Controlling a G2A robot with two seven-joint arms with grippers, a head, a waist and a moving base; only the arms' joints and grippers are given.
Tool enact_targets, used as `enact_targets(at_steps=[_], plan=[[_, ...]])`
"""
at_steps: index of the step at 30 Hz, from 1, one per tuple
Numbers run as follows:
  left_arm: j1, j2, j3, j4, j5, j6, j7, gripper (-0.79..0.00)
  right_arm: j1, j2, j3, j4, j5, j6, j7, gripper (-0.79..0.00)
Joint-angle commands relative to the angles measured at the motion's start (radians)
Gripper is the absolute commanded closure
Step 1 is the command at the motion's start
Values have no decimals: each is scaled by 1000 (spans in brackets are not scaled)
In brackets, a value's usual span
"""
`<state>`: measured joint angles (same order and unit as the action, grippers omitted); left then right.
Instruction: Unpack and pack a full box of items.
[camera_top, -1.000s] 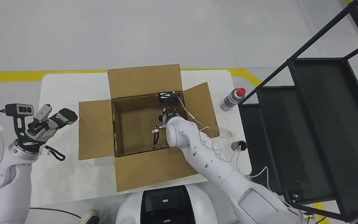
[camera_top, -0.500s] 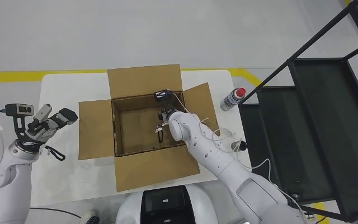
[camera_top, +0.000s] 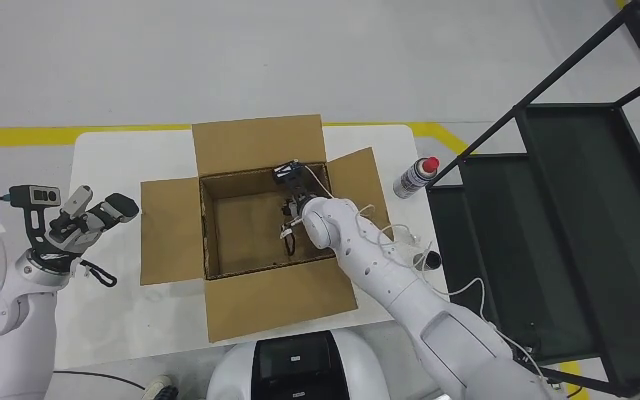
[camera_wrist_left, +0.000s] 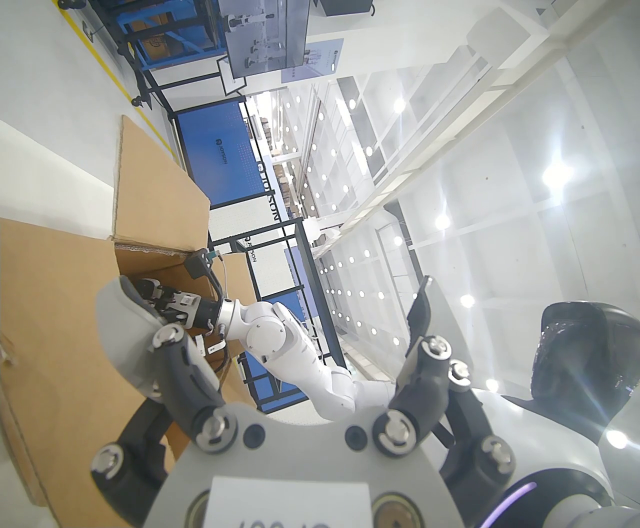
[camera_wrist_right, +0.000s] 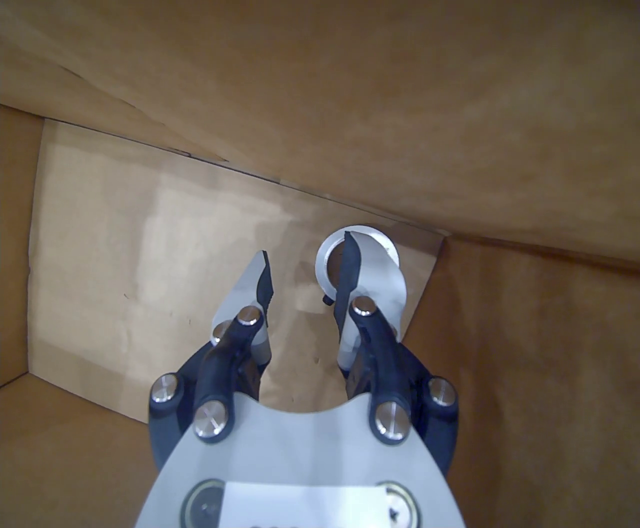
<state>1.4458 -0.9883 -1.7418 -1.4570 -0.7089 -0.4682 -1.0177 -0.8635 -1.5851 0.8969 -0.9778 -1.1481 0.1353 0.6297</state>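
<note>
Since the earlier frames the right gripper (camera_top: 287, 232) is pushing a little farther along the inside of the box (camera_top: 260, 145), toward its far wall, while the left gripper (camera_top: 100, 203) is not shifting at all. I judge that the arm is closing in on something left to unpack, with no grasp made yet.

Top view: the right fingers are hanging down inside the box, whose four flaps are lying open. One spray can (camera_top: 415, 178) is standing on the worktop (camera_top: 110, 160) outside the box, well apart from those fingers, and is probably an item already taken out. The left gripper is hovering with a box flap close beside its fingers.

Left wrist view: the left fingers (camera_wrist_left: 180, 360) are spreading wide and gripping nothing.

Right wrist view: the right fingers (camera_wrist_right: 255, 285) are standing released, with nothing between them. One grey ring (camera_wrist_right: 321, 262) is lying in a corner of the box floor, just beyond one fingertip and partly hidden by it. What it is I cannot tell.

Count: one box, one ring inside, one can outside, two grippers.
</note>
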Motion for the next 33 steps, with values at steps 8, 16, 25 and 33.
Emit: enact_targets(at_steps=[8,16,25,33], plan=[[0,0,0,0,0,0,0,-785,22,-11,-8,35,-4,21,14,-274],[0,0,0,0,0,0,0,-785,6,-16,-17,21,-23,33,32,0],[0,0,0,0,0,0,0,-785,-104,14,30,-180,-83,10,49,0],[0,0,0,0,0,0,0,-785,-244,52,88,-408,-165,-35,99,0]])
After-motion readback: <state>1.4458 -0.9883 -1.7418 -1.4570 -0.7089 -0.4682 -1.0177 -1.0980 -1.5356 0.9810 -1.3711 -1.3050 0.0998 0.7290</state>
